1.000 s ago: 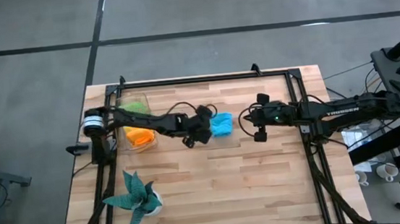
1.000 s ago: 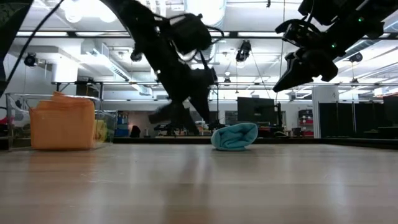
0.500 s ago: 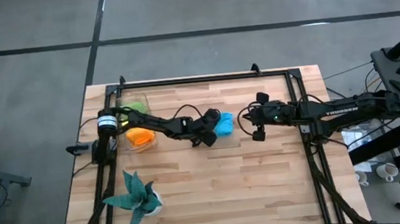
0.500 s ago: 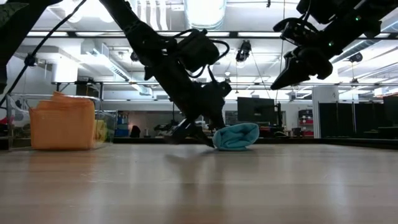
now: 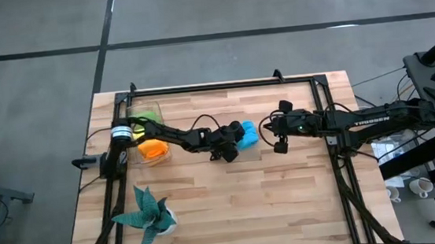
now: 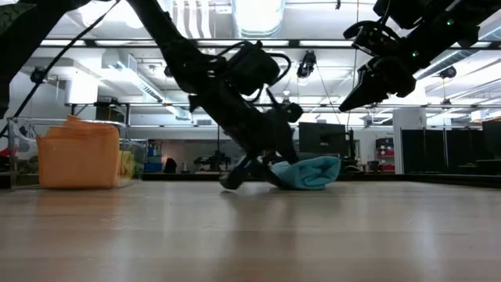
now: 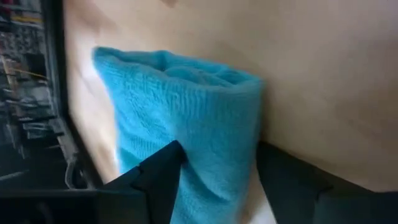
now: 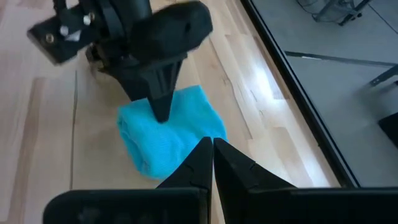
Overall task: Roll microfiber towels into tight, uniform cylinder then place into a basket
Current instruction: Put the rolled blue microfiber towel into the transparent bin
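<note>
A rolled bright blue towel [image 5: 248, 133] [image 6: 315, 172] lies on the wooden table near its middle. My left gripper [image 5: 233, 143] [image 7: 224, 171] is at the roll's left end, open, turned on its side, with one finger above the roll and one low by the table. To the towel's right my right gripper [image 5: 276, 138] [image 8: 210, 146] hangs shut and empty above the table. The clear basket [image 5: 156, 110] [image 6: 16, 153] stands at the far left with an orange towel [image 5: 153, 149] [image 6: 78, 157] and a lime green towel [image 5: 146, 116] in it. My left gripper comes at the blue roll slanting down from the table's left. Its upper finger [image 8: 161, 102] lies on the roll's top [image 8: 177, 118]. The towel's end [image 7: 205, 155] fills the gap between the fingers. The roll rests on the table; whether the lower finger touches it I cannot tell.
A dark teal plant in a white pot [image 5: 147, 215] stands at the near left. A black metal frame [image 5: 222, 84] runs along the table's far edge and sides. Bare wood lies between the towel and the near edge.
My left gripper has gone down and toward the table's right edge, rolling its wrist, until its fingers reached the blue towel. The towel has slid a little toward the right edge and now lies flatter and longer.
</note>
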You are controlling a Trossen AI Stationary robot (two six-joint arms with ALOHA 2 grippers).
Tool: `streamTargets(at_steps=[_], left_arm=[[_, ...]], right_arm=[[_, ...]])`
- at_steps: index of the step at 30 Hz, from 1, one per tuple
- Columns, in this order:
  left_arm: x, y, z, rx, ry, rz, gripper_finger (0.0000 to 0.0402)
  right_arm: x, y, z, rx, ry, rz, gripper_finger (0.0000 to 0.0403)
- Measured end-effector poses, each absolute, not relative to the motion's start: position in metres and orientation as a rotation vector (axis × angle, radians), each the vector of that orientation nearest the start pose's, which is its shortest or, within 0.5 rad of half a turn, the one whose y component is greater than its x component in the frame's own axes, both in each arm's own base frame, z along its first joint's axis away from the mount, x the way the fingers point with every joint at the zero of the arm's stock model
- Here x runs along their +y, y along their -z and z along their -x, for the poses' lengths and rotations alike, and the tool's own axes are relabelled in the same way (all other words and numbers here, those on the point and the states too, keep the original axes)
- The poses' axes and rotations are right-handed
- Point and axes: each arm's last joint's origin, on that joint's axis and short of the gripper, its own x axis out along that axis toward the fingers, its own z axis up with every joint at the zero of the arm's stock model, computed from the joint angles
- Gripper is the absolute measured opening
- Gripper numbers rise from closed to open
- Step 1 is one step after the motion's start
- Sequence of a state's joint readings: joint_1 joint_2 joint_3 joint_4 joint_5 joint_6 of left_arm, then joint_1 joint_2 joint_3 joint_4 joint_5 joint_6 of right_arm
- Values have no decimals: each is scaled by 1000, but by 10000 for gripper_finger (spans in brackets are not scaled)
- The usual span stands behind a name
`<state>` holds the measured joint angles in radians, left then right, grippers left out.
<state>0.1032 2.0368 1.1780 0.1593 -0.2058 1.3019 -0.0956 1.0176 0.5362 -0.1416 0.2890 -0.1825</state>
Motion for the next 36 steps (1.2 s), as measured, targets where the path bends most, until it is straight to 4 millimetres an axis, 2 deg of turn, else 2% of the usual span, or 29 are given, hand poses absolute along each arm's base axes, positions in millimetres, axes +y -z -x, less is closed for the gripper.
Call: streamTargets(at_steps=[5, 9, 14, 18, 20, 22, 26, 32, 36], left_arm=[[52, -112, -426, 768, 161, -1351, 161], [54, -110, -429, 758, 111, -1356, 114], [59, -119, -430, 793, 8, -1338, 18], [60, -131, -427, 834, -60, -1334, 8], [58, -146, -423, 834, -76, -1305, 6], [56, -171, -417, 802, -120, -1259, 5], [55, -215, -395, 824, -190, -1168, 3], [54, -297, -344, 807, -428, -1074, 2], [53, -335, -302, 868, -567, -1016, 2]], right_arm=[[-28, -212, -202, 651, 317, 227, 9], [-28, -212, -203, 648, 312, 218, 9], [-28, -211, -203, 650, 316, 206, 9], [-27, -212, -204, 639, 322, 182, 9], [-27, -212, -204, 638, 320, 183, 9], [-27, -212, -204, 638, 321, 180, 9], [-27, -210, -205, 637, 332, 146, 9], [-27, -205, -208, 653, 348, 96, 9], [-28, -201, -212, 667, 351, 88, 9]])
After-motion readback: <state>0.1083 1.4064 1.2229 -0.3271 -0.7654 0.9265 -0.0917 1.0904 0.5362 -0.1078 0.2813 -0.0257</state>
